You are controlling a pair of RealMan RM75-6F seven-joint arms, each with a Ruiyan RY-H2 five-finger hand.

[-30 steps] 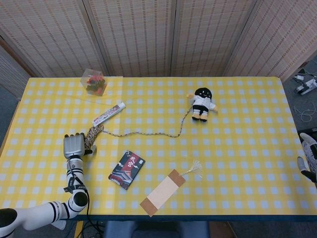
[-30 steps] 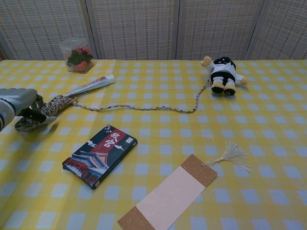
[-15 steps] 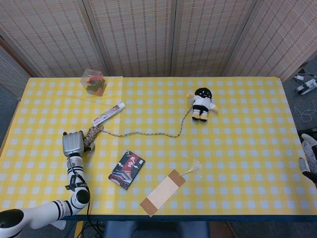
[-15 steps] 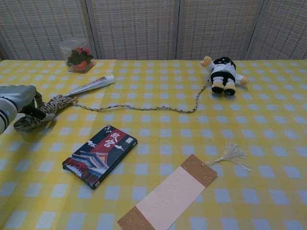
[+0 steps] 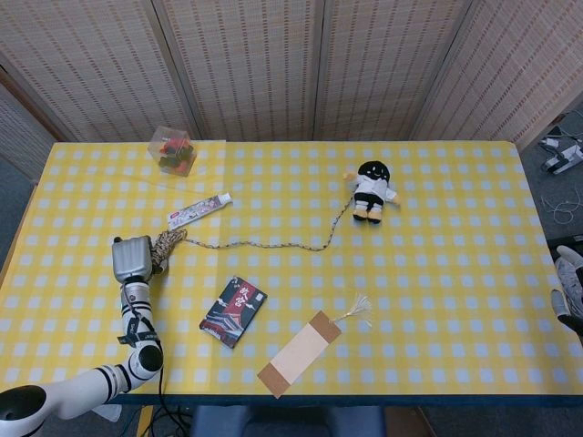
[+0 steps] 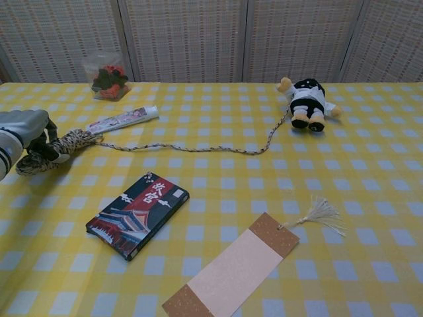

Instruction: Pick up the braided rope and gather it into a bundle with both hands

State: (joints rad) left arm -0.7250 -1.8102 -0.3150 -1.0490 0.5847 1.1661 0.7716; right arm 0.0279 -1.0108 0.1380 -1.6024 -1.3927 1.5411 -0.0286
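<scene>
Since the earlier frame, the left hand (image 5: 132, 258) has moved the bunched end of the rope (image 5: 264, 244) slightly toward the back of the counter (image 5: 437, 273), and the tube (image 5: 199, 212) has turned flatter. It grips that bunch; the rest trails to the doll (image 5: 372, 191). The right hand (image 5: 568, 296) waits far right, and it is open. A book (image 5: 233, 310) lies near.

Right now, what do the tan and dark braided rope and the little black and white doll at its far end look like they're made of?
The tan and dark braided rope looks like matte twisted fibre, maybe cotton or jute: a two-tone plait shows, with no shine. The left hand holds its bundled end. The small black and white doll looks like soft plush fabric, rounded and fuzzy-edged; its filling cannot be seen.
</scene>
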